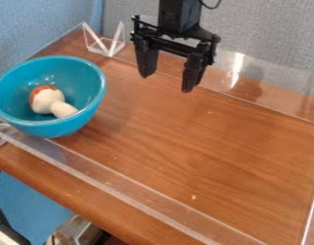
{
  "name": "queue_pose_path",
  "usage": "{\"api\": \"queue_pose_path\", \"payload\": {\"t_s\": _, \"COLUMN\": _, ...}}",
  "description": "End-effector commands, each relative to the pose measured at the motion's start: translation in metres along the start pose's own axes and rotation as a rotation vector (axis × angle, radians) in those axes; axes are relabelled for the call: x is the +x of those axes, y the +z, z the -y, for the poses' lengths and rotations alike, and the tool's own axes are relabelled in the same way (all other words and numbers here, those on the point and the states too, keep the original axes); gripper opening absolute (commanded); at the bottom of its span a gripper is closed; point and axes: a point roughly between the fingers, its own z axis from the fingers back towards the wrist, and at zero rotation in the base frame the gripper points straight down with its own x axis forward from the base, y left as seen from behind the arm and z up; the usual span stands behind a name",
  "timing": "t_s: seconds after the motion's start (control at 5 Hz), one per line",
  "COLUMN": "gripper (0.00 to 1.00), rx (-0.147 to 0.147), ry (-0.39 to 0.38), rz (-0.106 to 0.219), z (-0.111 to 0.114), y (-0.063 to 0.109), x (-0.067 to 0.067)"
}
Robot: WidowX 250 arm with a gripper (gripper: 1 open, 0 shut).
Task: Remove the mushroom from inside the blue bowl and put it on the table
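Observation:
The blue bowl [50, 94] sits at the left end of the wooden table [198, 144], glossy turquoise and deep. Inside it lies the mushroom [53, 102] on its side, cream stem toward the right and reddish-orange cap toward the left. My gripper [170, 74] hangs above the table's back middle, pointing down, well to the right of the bowl and apart from it. Its two black fingers stand wide open with nothing between them.
Low clear acrylic walls [146, 196] run along the table's edges. A small clear bracket [103, 40] stands at the back left corner. Bare wood spreads to the right of the bowl and toward the front.

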Motion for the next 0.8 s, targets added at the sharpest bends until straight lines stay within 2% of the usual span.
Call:
{"api": "queue_pose_path", "payload": {"t_s": 0.0, "gripper": 1.00, "rx": -0.008, "ry": 0.082, "rz": 0.007, "z": -0.018, "y": 0.000, "x": -0.001}}
{"api": "queue_pose_path", "payload": {"t_s": 0.2, "gripper": 1.00, "rx": -0.017, "ry": 0.217, "rz": 0.015, "z": -0.046, "y": -0.001, "x": -0.004}}
{"api": "queue_pose_path", "payload": {"t_s": 0.4, "gripper": 1.00, "rx": -0.023, "ry": 0.466, "rz": 0.029, "z": -0.093, "y": -0.006, "x": -0.009}}
{"api": "queue_pose_path", "payload": {"t_s": 0.6, "gripper": 1.00, "rx": -0.037, "ry": 0.705, "rz": 0.043, "z": -0.135, "y": -0.014, "x": -0.020}}
